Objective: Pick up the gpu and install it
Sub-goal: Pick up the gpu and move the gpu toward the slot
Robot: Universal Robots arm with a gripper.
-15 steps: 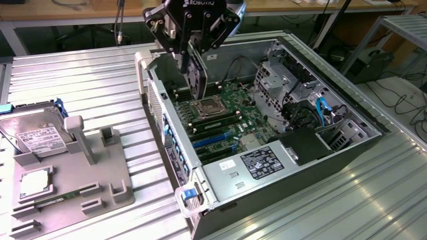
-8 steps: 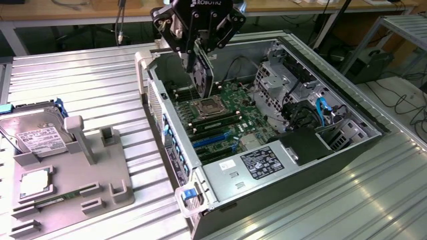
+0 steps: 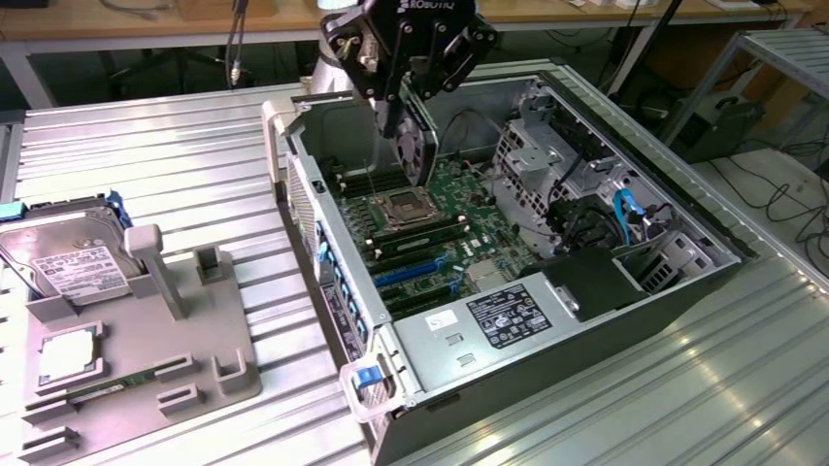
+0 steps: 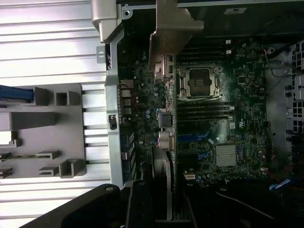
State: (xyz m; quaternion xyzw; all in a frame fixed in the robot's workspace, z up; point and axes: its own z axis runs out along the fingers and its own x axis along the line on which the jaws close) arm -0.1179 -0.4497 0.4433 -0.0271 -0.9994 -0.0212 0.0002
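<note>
Nearest my exterior camera, the grey parts fixture [image 3: 194, 340] sits on the ribbed metal bench [image 3: 647, 417] at the exterior view's left. A memory stick [image 3: 123, 383] is slotted along its near edge and a white-labelled hard drive [image 3: 72, 262] rests at its far end.

Just beside it, toward the exterior view's right, the computer case [image 3: 301, 184] lies on its side with the panel off. It has a blue latch [image 3: 369, 377] at the near corner and the power supply [image 3: 512, 316] right behind that. Deeper in I see the motherboard [image 3: 453, 238], its blue expansion slots [image 3: 412, 272], then the open CPU socket [image 3: 404, 206].

Over the far side of that socket hangs the gpu [image 3: 421, 155], upright on edge inside the case opening. The jaws come down from above and are clenched on the card's upper part, so most of the board hangs below the fingertips. Whether its lower edge touches the motherboard I cannot tell.

From the wrist camera I look down along the card. It reads as a thin strip running between the case's rear wall and the socket, with its silver bracket [image 4: 173, 28] at the end by the case rim.

Past the case, a wooden bench [image 3: 130, 19] runs along the back.
</note>
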